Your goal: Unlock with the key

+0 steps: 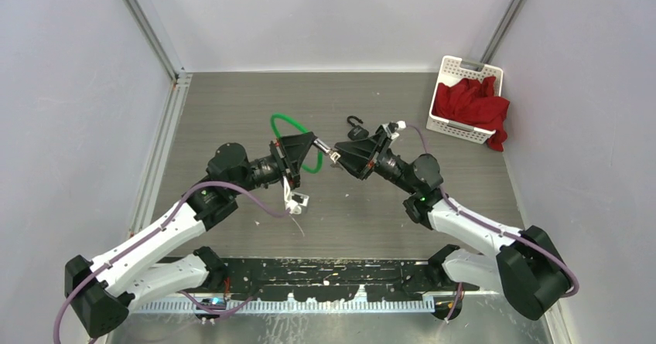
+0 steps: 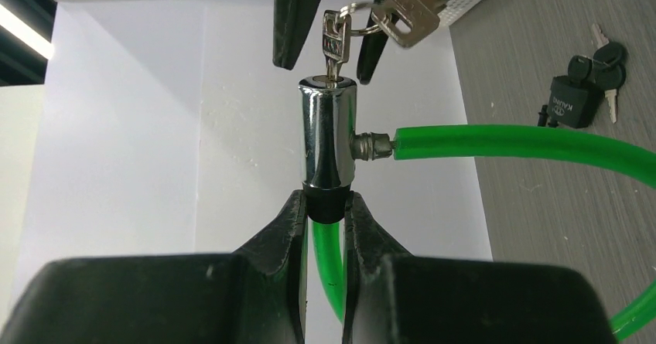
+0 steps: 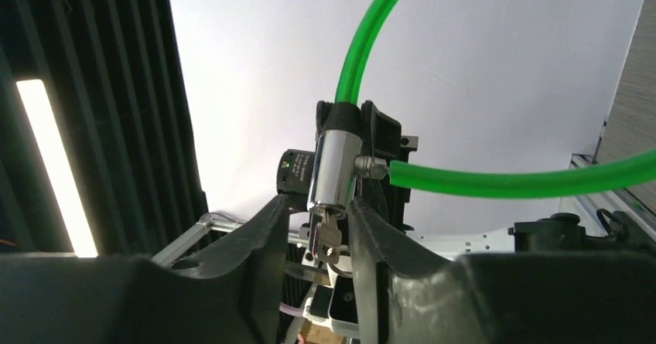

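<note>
Sitting between right fingers [image 3: 263, 240] (ungripped): key [image 3: 328, 236]

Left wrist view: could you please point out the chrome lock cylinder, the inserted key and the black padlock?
chrome lock cylinder [image 2: 328, 135], left wrist view, middle of its barrel.
inserted key [image 2: 335, 39], left wrist view, its head.
black padlock [image 2: 574, 100], left wrist view, its body.

Key [image 2: 334, 46] in lock cylinder [image 2: 328, 139], basket [image 1: 452, 127] far right

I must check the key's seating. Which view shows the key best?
Left wrist view: the key sits clear in the chrome lock. Right wrist view shows it shadowed; top view shows it tiny.
</note>
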Robot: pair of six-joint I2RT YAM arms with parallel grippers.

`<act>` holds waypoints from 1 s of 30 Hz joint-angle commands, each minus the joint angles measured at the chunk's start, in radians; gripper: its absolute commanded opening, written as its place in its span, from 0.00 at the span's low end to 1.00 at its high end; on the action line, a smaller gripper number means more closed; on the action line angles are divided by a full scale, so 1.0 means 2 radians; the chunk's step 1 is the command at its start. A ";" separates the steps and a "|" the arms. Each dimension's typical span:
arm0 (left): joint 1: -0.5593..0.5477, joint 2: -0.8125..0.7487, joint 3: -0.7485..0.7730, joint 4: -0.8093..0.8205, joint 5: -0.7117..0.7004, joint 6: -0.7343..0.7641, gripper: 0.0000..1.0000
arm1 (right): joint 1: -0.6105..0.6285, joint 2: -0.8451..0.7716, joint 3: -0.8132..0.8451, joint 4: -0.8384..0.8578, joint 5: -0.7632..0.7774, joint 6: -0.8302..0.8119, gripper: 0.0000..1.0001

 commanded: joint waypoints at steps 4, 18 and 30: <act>-0.006 -0.011 0.051 -0.002 0.034 -0.034 0.00 | -0.038 -0.068 0.060 -0.090 -0.031 -0.108 0.55; -0.005 -0.001 0.116 -0.064 -0.020 -0.196 0.00 | -0.091 -0.139 0.217 -0.499 -0.077 -0.562 0.63; -0.011 0.025 0.157 -0.084 -0.093 -0.314 0.00 | 0.029 -0.181 0.157 -0.397 -0.017 -0.663 0.73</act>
